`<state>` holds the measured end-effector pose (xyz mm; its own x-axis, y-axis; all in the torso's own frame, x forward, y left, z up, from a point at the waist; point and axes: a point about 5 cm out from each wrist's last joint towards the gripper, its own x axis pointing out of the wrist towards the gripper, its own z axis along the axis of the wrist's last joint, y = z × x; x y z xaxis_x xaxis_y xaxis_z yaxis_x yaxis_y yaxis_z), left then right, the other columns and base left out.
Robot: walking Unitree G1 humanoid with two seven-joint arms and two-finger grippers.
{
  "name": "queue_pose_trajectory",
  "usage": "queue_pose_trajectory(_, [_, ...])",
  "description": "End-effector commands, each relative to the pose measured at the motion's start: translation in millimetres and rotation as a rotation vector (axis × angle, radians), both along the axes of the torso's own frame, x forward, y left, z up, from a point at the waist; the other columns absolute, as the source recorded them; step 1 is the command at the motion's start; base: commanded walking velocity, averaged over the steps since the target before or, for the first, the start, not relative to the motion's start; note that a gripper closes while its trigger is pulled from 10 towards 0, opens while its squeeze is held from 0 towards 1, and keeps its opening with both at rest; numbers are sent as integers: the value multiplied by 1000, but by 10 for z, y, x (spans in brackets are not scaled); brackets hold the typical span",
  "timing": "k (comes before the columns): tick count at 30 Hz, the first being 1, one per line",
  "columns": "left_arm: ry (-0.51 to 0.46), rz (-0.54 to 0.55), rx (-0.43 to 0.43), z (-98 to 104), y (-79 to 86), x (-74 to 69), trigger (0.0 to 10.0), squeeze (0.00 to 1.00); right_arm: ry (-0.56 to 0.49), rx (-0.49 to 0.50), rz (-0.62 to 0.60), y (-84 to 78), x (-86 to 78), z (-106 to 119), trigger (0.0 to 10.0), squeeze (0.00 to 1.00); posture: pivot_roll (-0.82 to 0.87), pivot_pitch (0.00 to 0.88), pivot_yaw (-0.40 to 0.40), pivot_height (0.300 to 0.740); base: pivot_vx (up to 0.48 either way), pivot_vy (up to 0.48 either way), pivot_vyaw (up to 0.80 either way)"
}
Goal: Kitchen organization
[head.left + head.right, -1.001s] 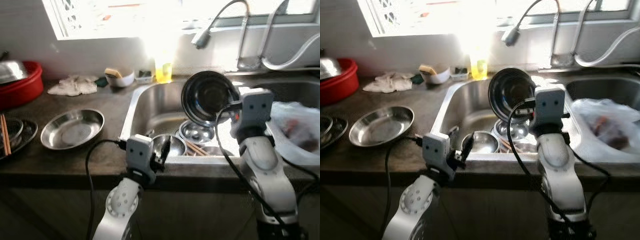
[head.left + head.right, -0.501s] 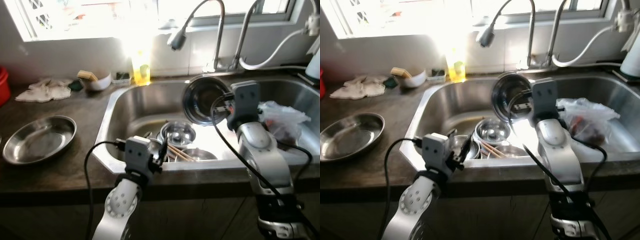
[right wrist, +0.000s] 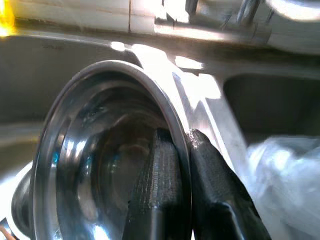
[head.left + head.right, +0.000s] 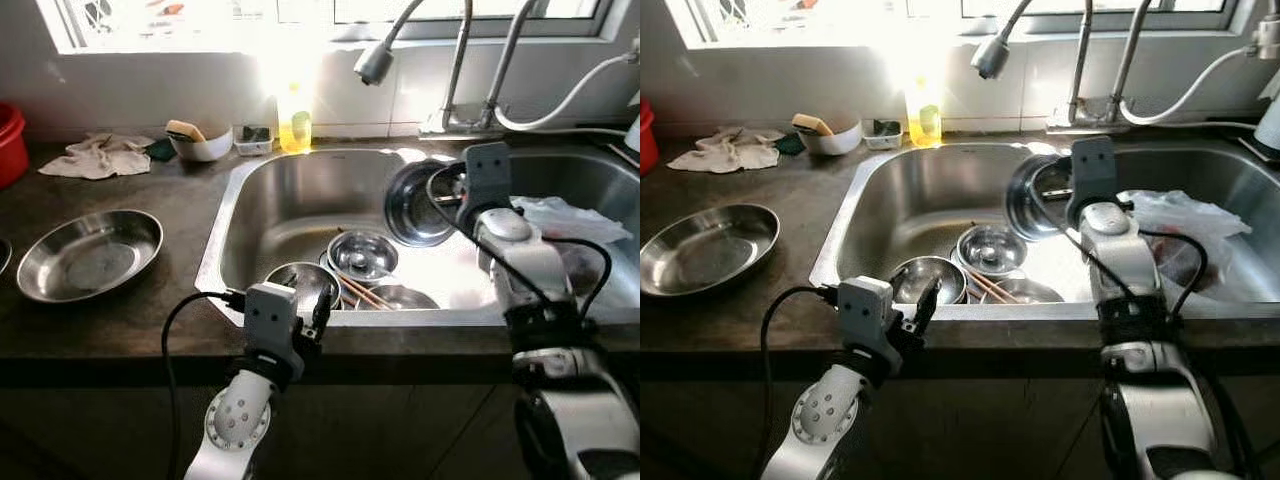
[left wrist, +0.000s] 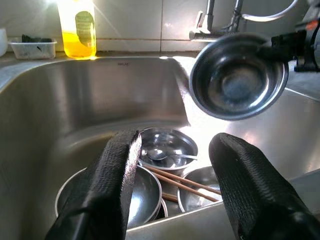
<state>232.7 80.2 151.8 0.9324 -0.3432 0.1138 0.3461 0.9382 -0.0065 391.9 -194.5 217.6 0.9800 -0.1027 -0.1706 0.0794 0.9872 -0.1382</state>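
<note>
Two grippers at the double sink, listed near to far. Left gripper: at the sink's front rim, fingers spread apart, holding nothing, pointed over the basin. Sink contents, near basin: several steel bowls on the bottom, a spoon in the rearmost, wooden chopsticks lying across between them. Right gripper: raised over the divider between the two basins, fingers pinched on the rim of a steel bowl, one finger inside, one outside; bowl held tilted on edge above the near basin, mouth facing the robot. Right basin: crumpled plastic bag. Counter, left of sink: oval steel dish; farther back, crumpled cloth, white bowl with sponge, small tray, yellow dish-soap bottle by the window. Behind the sink: two gooseneck taps.
</note>
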Motion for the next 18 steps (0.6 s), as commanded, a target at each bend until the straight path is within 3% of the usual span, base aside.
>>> queue_pose_trajectory(1, [-7,5,8,41,14,-44,10000,0,53,29,-14,-32,27,-45,10000,0,76,159,-24,740,0,0,0])
queue_pose_trajectory(10, [6,9,15,39,27,-76,10000,0,208,62,22,24,13,-353,10000,0,82,171,-22,740,0,0,0])
queue_pose_trajectory(11, [8,8,14,43,29,-78,10000,0,216,61,24,30,13,-375,10000,1000,81,170,-20,740,0,0,0])
queue_pose_trajectory(18, [8,3,19,44,21,-46,10000,0,209,105,20,39,-30,-425,10000,1000,86,154,-20,740,0,0,0])
